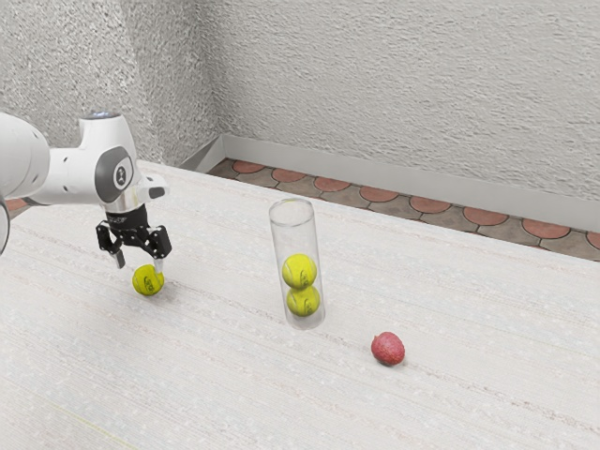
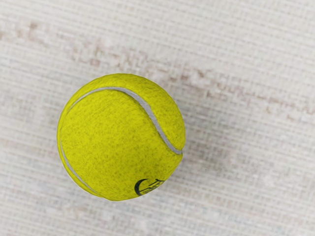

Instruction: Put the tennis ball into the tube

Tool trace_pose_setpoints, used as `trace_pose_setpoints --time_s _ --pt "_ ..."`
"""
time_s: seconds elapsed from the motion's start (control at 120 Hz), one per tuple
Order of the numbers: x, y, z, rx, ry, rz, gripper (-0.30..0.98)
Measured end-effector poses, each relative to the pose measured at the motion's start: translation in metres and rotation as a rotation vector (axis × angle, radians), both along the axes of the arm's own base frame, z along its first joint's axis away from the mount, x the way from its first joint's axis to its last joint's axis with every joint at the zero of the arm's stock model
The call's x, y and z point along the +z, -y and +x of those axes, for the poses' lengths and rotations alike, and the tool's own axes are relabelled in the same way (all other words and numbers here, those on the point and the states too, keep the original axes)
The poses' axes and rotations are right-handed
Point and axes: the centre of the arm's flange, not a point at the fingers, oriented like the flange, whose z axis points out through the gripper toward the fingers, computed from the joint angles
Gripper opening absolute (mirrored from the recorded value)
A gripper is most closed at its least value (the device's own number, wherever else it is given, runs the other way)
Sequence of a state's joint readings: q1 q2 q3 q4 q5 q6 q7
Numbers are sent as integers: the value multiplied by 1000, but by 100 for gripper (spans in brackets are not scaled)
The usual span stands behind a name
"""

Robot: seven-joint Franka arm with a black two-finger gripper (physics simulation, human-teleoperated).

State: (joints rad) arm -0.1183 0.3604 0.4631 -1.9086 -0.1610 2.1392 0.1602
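One loose tennis ball (image 1: 148,280) on the tabletop (image 1: 216,375), just below the pincer (image 1: 139,266), which stands apart

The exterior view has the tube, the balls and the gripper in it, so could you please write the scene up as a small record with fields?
gripper: open, low over the loose ball
loose ball: yellow-green tennis ball, on the table, outside the tube
tube: clear, on the table
tube contents: two tennis balls, one above the other
other item: small red fruit-like object
task status: loose ball not yet in tube
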Motion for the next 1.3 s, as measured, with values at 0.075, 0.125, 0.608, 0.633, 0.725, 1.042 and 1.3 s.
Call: trace_pose_setpoints --time_s 0.075,0.125,0.608,0.633,0.725,1.042,1.3 --pt "-1 0 0 1 -1 0 67" --pt "-2 1 0 2 -4 0 67" --pt "-26 -18 18 31 -20 22 67" --pt "-29 -19 19 34 -23 22 67" --pt "-39 -22 22 43 -33 20 67" --pt "-66 -19 22 60 -58 -2 67" --pt "-69 -19 23 62 -55 -4 67"
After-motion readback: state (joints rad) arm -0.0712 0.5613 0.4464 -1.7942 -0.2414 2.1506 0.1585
